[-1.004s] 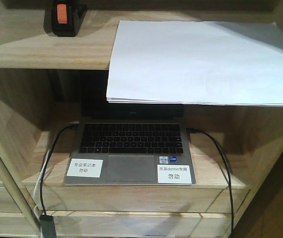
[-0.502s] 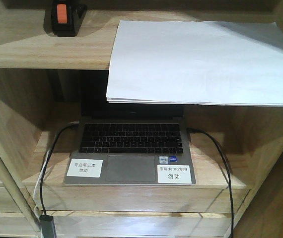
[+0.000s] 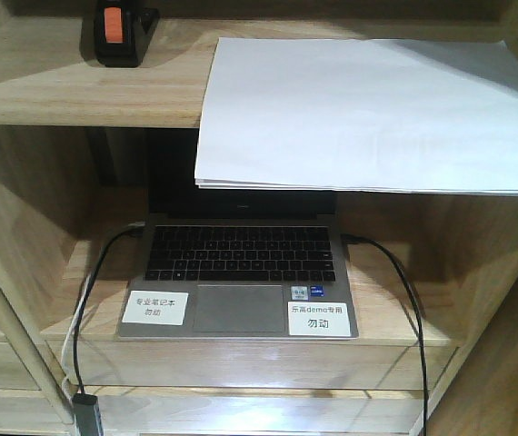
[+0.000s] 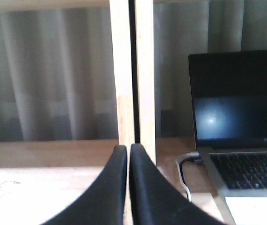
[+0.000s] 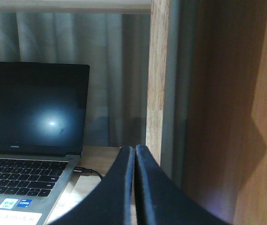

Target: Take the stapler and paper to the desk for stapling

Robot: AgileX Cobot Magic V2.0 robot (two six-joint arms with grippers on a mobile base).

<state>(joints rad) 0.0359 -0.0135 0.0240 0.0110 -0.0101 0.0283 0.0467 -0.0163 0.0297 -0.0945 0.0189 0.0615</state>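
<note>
Both targets sit on the light-wood shelf board [image 3: 77, 91] above the open grey laptop [image 3: 241, 272] — the small black stapler with the orange-red patch [image 3: 118, 32] above and left of the laptop, and the thin stack of white paper [image 3: 368, 109] above it, stretching off to its right, front edge overhanging the laptop's screen. The stapler looks to lie front-to-back, orange end nearest; the paper's long side runs left-right.

Now the hands. The left hand [image 4: 128, 149], black fingers pressed together and holding nothing, faces a pale upright wooden post [image 4: 124, 70] just left of the laptop. The right hand [image 5: 135, 149] — likewise pinched closed and empty — faces another post [image 5: 157, 70] on the laptop's right. Both are at laptop level, so each target lies upward. The left hand looks nearer the stapler, the right nearer the paper.
</note>
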